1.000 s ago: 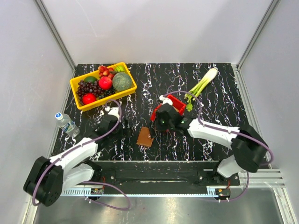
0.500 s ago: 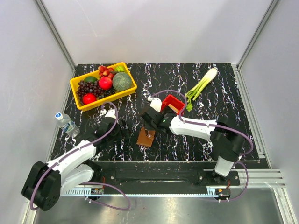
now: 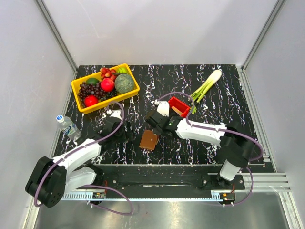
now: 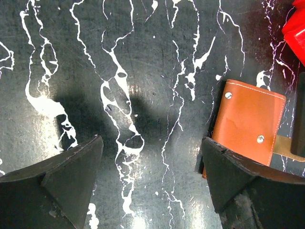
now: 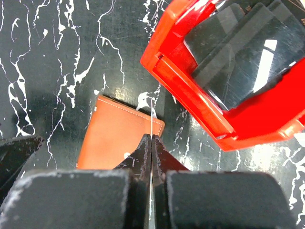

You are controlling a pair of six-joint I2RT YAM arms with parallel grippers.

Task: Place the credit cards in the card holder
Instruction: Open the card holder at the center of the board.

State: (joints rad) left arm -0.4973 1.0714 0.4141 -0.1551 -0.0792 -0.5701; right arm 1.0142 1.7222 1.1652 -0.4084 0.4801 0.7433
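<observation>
Two grippers flank the brown leather card holder (image 5: 119,136) on the black marbled counter (image 4: 143,57), one loaded and one bare.

The right gripper (image 5: 151,140) is pinched tight on what looks like a thin credit card (image 5: 151,114) seen edge-on. It is poised over one edge of the holder, and the red bin (image 5: 186,76) of spare dark cards (image 5: 238,52) sits just beside. The left gripper (image 4: 150,176) hangs spread wide with nothing in it, one finger near the holder's corner. The holder lies flat and looks closed. I'd say the left gripper should pin it or lift the flap first. Then the card should go in square to the slot, slowly, with the pinch kept until it seats.
</observation>
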